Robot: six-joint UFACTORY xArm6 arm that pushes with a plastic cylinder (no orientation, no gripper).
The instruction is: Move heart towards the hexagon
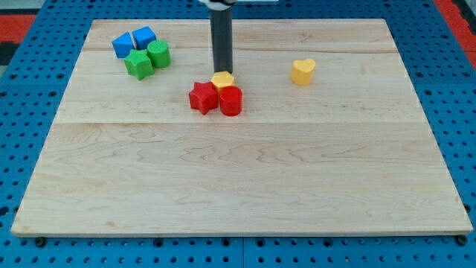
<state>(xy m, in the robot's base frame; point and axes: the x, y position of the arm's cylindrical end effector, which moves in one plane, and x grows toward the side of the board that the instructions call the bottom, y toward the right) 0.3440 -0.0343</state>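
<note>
Currently my tip (222, 71) is moving just behind the yellow hexagon (222, 80), which is touching the red star (201, 97) and red cylinder (230, 100). No claw is fitted. The yellow heart (303, 71) is sitting well apart toward the view's right, unpushed.
</note>
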